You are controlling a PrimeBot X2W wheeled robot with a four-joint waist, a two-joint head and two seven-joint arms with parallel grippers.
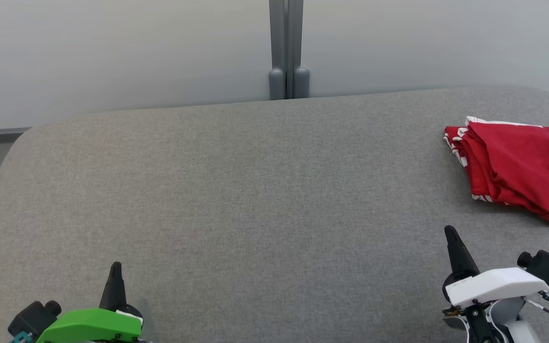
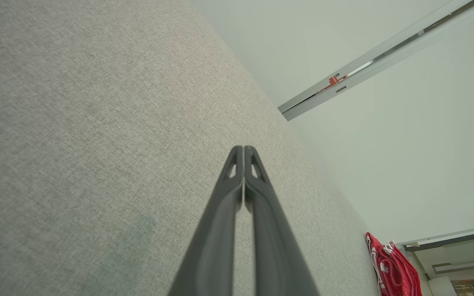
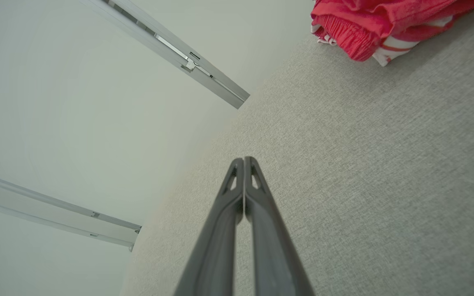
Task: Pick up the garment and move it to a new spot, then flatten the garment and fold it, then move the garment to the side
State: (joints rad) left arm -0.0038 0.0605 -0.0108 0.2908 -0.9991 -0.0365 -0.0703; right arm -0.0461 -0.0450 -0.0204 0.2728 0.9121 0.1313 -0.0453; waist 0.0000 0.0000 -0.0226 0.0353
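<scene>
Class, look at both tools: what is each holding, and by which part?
Nothing is held. Left tool and right tool are both shut and empty; the garment lies apart on the table.

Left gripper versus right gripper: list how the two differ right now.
The left gripper has a green housing; the right gripper has a white one. The right gripper sits close to the red garment with white trim; the left gripper is far across the grey fabric surface from it. Both are dark, slender, shut and empty.

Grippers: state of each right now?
Left gripper: closed, holding nothing.
Right gripper: closed, holding nothing; the red garment lies apart from it.
</scene>
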